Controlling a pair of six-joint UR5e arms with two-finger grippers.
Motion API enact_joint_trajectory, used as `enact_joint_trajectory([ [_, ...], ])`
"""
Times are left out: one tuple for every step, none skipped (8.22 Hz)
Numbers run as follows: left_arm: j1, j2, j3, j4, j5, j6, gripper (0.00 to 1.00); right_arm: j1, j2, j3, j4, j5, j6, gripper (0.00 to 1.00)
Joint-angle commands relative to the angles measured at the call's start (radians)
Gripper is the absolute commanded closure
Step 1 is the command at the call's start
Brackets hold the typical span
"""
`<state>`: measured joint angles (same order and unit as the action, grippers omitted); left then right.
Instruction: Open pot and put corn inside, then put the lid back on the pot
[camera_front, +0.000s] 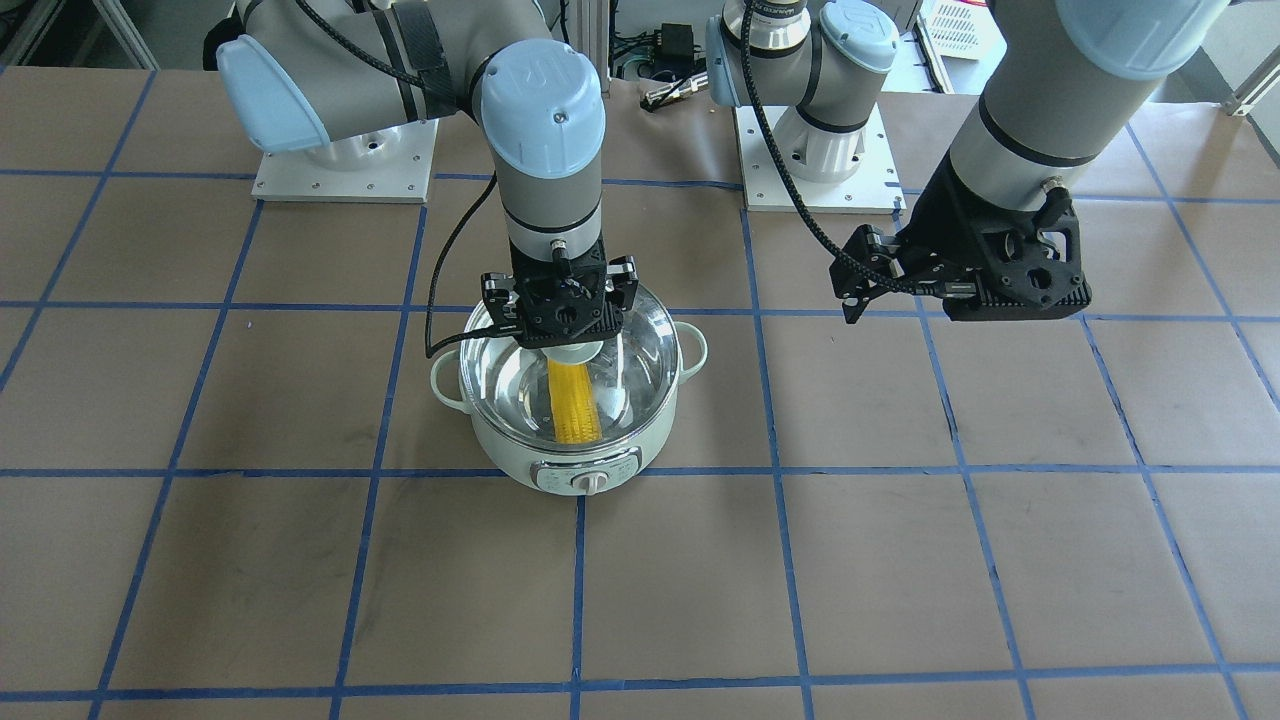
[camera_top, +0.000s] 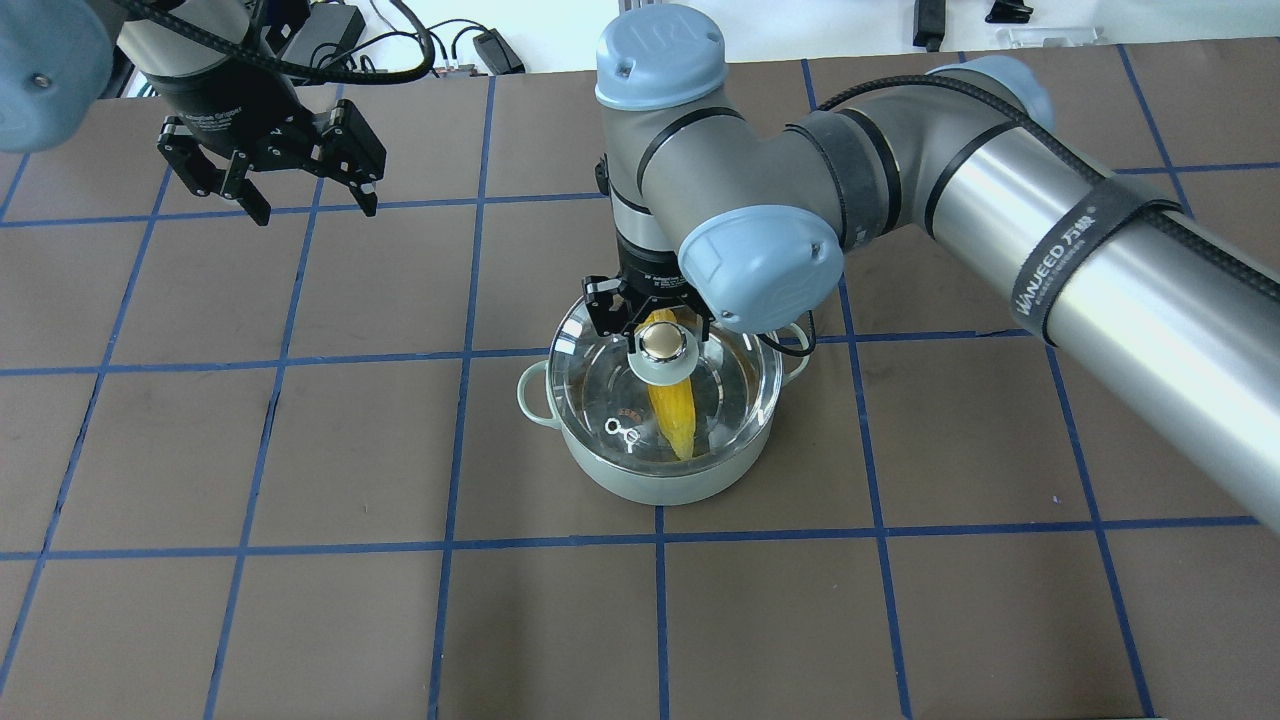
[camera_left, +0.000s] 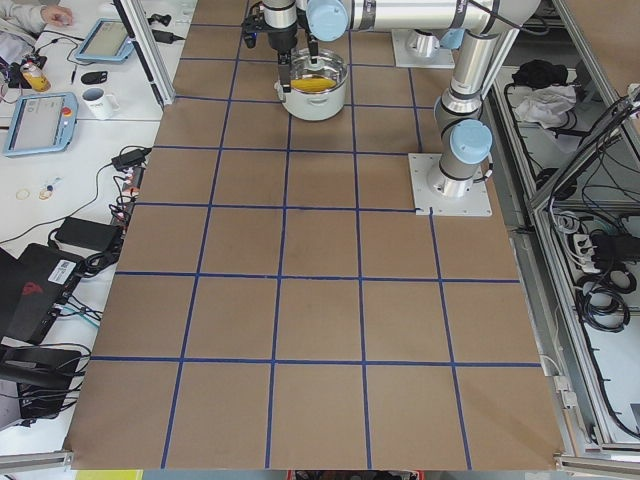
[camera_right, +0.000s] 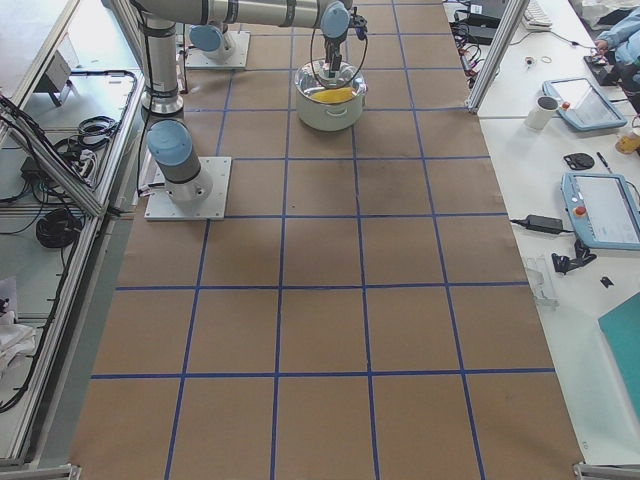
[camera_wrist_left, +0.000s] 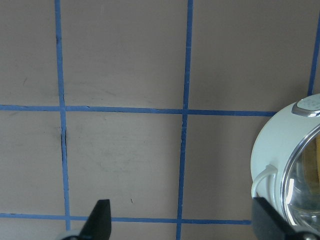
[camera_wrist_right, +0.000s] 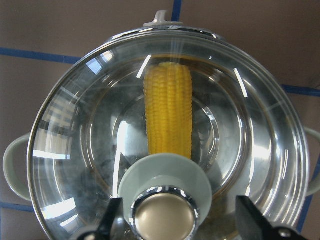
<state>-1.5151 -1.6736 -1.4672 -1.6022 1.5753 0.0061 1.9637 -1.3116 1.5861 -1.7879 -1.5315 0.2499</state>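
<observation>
Corn (camera_wrist_right: 167, 115) lies in the pot (camera_front: 520, 455) under the lid (camera_wrist_right: 75, 150); right pincer (camera_wrist_right: 177, 202) spread astride its knob (camera_wrist_right: 165, 217), left pincer (camera_top: 316, 210) spread, well apart.

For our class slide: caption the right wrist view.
Right gripper open around the knob of the lid, seated on the pot, corn inside.

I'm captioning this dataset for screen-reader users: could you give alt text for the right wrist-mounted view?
A clear glass lid covers the pale green pot, with a yellow corn cob lying inside under the glass. The right claw is open, its two dark fingers either side of the lid's knob, not gripping it.
</observation>
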Motion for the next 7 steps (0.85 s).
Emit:
enact_joint_trajectory([
  [0.0,0.0,-0.001,0.001,0.0,0.0,0.0,-0.125,-0.124,-0.006,0.069,-0.007,-0.006,0.0],
  [0.001,-0.002,-0.001,0.001,0.0,0.0,0.0,-0.19,-0.185,-0.009,0.108,-0.009,-0.036,0.0],
  [0.001,0.0,-0.001,0.001,-0.001,0.0,0.0,-0.257,-0.228,-0.011,0.117,-0.007,-0.066,0.0],
  [0.0,-0.002,-0.001,0.001,0.0,0.0,0.0,-0.328,-0.266,-0.012,0.137,-0.015,-0.076,0.0],
  [0.0,0.0,-0.001,0.001,-0.001,0.0,0.0,-0.351,-0.314,-0.012,0.2,-0.015,-0.105,0.0],
  [0.0,0.0,-0.001,0.001,-0.003,-0.001,0.0,-0.355,-0.33,-0.011,0.252,-0.016,-0.109,0.0],
  [0.0,0.0,-0.001,0.001,-0.001,-0.001,0.0,-0.355,-0.33,-0.011,0.254,-0.013,-0.109,0.0],
])
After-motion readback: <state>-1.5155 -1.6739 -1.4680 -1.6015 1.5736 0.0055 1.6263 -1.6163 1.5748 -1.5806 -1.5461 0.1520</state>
